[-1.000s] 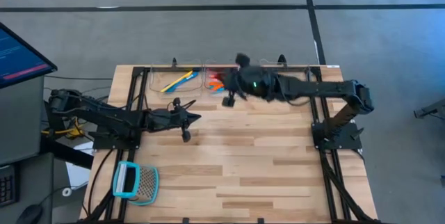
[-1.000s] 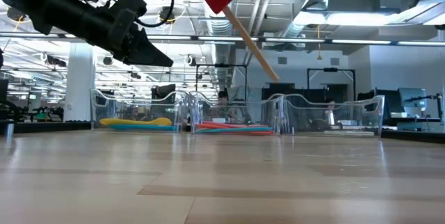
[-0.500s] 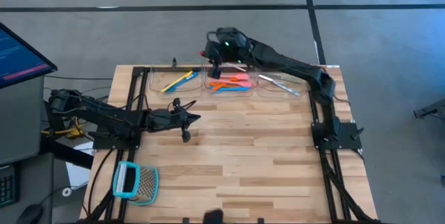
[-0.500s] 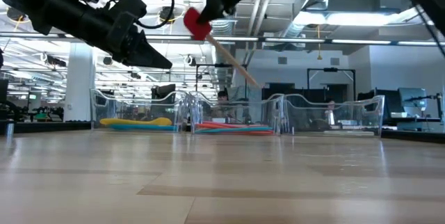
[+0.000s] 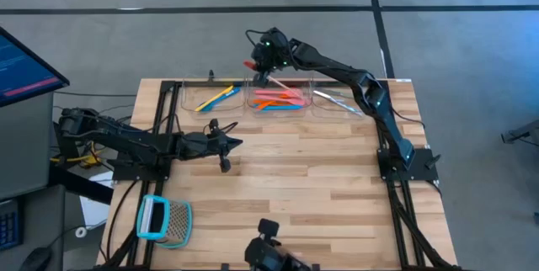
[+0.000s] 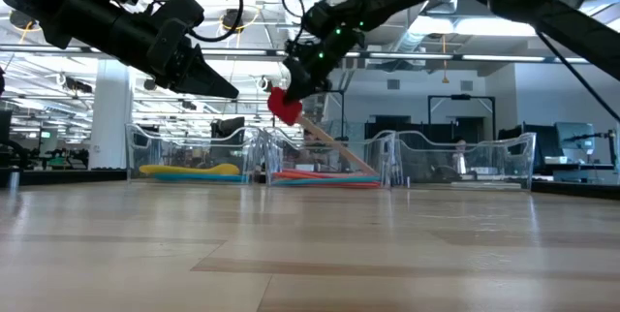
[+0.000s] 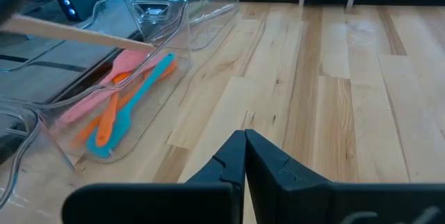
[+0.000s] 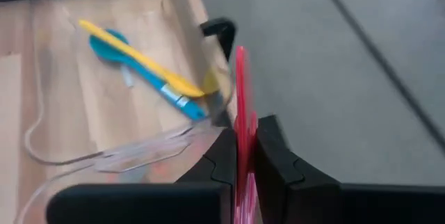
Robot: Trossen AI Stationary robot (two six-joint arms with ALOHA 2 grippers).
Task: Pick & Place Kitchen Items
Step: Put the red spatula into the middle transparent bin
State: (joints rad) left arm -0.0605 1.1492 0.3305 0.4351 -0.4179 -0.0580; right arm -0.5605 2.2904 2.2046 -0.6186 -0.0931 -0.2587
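Observation:
My right gripper (image 5: 264,59) hangs over the table's far edge, behind the clear trays, shut on the red-headed spatula (image 6: 284,107). The spatula's wooden handle (image 6: 339,149) slants down toward the middle tray (image 5: 278,109). That tray holds pink, orange and blue utensils (image 7: 117,102). Yellow and blue utensils (image 8: 142,64) lie in the left tray (image 5: 192,107), and silvery pieces (image 5: 337,99) lie in the right one. My left gripper (image 5: 233,143) waits shut above the boards at the left, its tips (image 7: 245,135) touching nothing. My right gripper pinches the spatula's red head (image 8: 240,102) between its two fingers, with the head edge-on between them. The fingers slant downward. The spatula is lifted and tilted, its handle's free end (image 6: 371,170) low inside the middle tray. Whether that end rests there I cannot tell.
A teal-framed mesh tool (image 5: 164,220) lies at the near left corner. A dark object (image 5: 268,252) shows at the near edge. The three clear trays line the far edge, with bare boards (image 5: 320,178) between them and the near edge. A monitor (image 5: 21,65) stands off the table's left.
My right gripper has swung from above the middle tray's near side toward the far edge and a little left. It has sunk and turned. The spatula has gone with it: the red head has come down, and the handle now reaches into the middle tray.

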